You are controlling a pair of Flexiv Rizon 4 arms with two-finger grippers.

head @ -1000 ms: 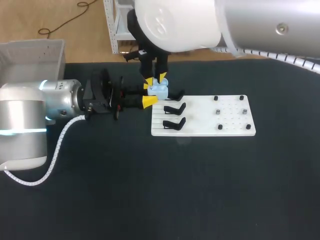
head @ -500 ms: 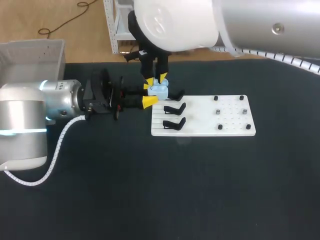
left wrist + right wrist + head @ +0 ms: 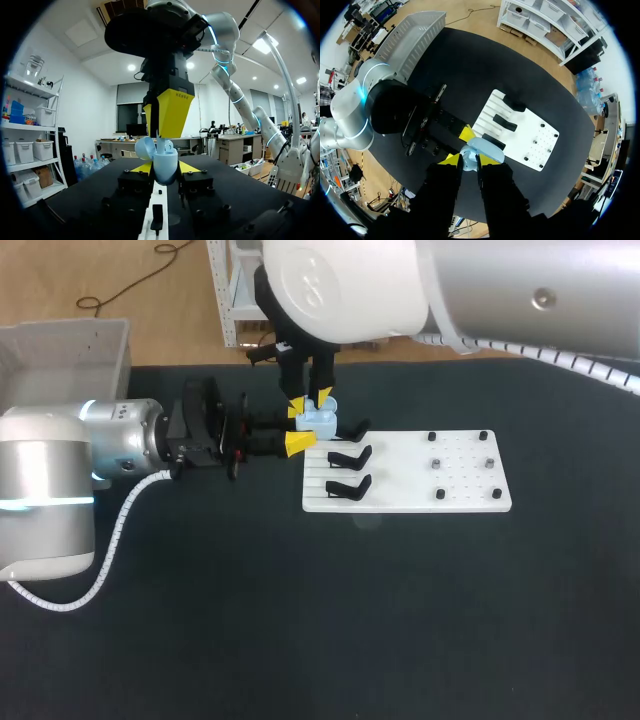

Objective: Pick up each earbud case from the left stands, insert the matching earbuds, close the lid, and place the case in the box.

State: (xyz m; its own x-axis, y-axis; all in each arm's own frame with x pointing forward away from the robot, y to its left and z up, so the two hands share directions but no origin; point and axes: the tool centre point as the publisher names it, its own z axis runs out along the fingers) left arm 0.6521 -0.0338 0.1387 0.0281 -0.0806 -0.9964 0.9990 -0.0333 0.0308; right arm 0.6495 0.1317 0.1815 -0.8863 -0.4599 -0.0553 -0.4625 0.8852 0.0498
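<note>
The left arm (image 3: 45, 490) and right arm (image 3: 520, 290) had silver-grey links, white joint housings and white corrugated cable conduits (image 3: 110, 540). The left gripper (image 3: 296, 428) and right gripper (image 3: 311, 400) were black with yellow tips.

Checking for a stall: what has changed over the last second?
Only the right arm's bulky upper part edged slightly left. The left pincer still clamps the open case, the right pincer still hangs over it, and the board is unmoved.

Head cam overhead; wrist cams close; share earbud case (image 3: 318, 420).
</note>
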